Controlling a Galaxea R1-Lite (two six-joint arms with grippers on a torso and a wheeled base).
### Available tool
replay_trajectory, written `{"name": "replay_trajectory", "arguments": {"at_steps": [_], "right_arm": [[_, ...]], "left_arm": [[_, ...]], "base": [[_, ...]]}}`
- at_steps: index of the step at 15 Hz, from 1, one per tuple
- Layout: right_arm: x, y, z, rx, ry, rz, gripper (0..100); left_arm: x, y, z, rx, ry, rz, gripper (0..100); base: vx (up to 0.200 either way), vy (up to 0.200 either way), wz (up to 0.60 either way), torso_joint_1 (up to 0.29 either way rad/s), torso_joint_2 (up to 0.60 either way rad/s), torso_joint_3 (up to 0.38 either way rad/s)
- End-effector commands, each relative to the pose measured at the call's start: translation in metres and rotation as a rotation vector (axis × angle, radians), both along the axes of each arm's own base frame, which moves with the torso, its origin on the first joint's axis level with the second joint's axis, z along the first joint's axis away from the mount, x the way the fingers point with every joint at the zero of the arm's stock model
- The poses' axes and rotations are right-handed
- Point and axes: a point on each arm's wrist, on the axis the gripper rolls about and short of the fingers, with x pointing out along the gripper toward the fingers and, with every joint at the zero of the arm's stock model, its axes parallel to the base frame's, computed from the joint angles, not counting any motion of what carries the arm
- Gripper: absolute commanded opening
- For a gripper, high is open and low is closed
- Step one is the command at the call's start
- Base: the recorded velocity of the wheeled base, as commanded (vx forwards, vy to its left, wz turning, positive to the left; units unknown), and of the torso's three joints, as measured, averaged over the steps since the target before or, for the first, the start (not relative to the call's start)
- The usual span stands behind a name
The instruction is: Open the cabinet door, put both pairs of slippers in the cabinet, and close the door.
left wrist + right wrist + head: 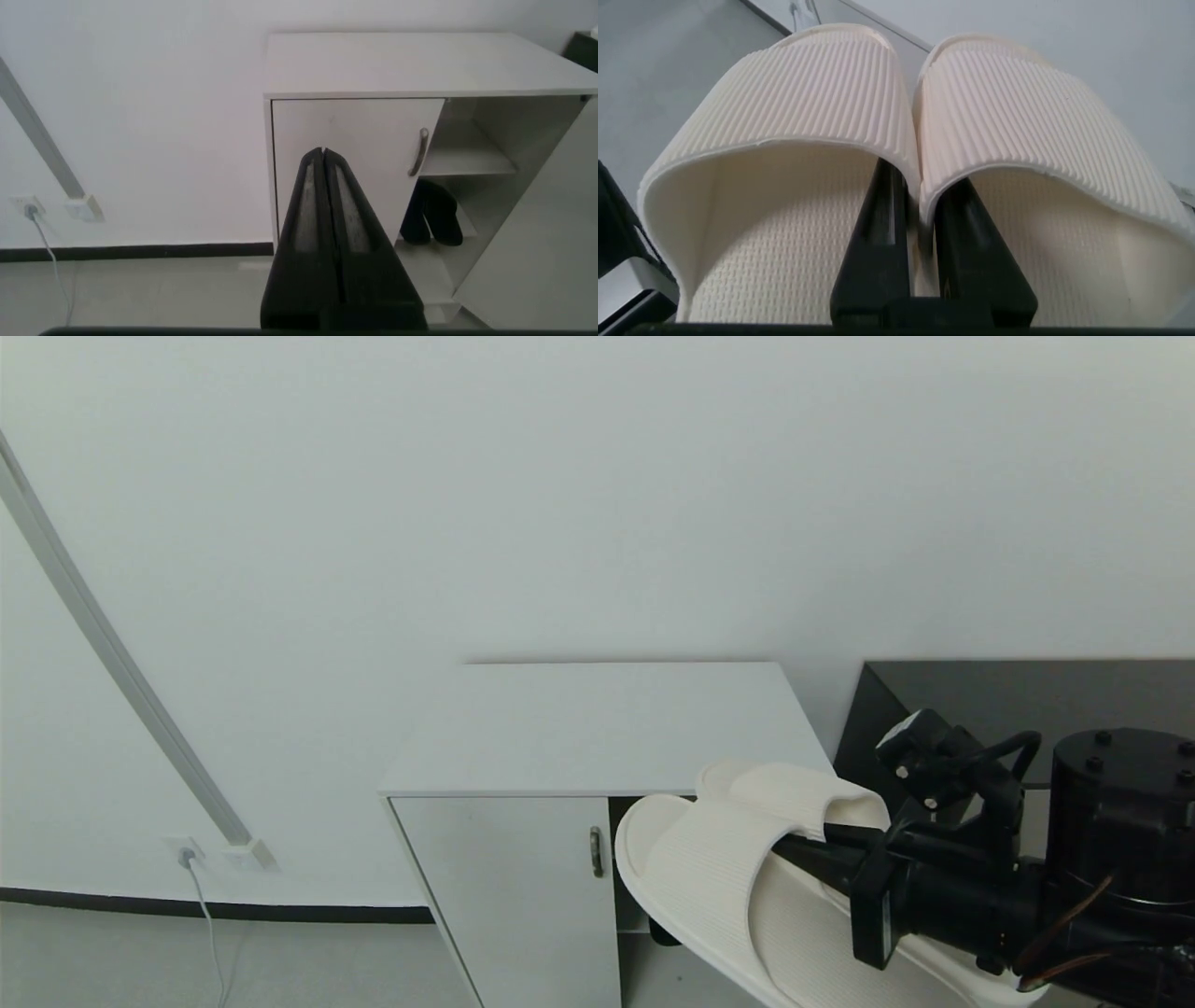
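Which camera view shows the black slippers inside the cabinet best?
The left wrist view: the black slippers sit unobstructed in the open cabinet, below its shelf. In the head view, the white slippers held by the right gripper cover that compartment, leaving one small dark shape. The right wrist view looks at the white slippers instead.

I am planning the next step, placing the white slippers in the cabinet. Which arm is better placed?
Right: the right gripper is shut on the white slippers just before the open cabinet; the left gripper is shut and empty.
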Motion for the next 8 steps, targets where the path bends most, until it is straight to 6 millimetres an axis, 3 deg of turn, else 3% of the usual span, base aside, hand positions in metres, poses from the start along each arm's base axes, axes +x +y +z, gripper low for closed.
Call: {"name": "replay_trajectory", "arguments": {"at_steps": [1,4,8], "right_arm": [[0.0011,0.0014,-0.0021,-0.006,0.007,0.002,0],[0.0002,0.001,-0.0022,-0.006,0.007,0.003,0],[-0.0007,0.0011,-0.0014,-0.002,0.005,0.017,0]], "left_arm": [[0.0001,0.0,0.0,0.0,0.001,0.0,0],[0.0001,0.0,0.0002,0.0,0.0,0.0,0],[0.0001,0.0,0.0,0.003,0.001,-0.002,0]], "base": [[0.0,0.0,0.0,0.0,0.0,0.0],[0.0,0.0,0.0,0.0,0.0,0.0],[0.0,0.0,0.0,-0.129,0.3,0.156]]}}
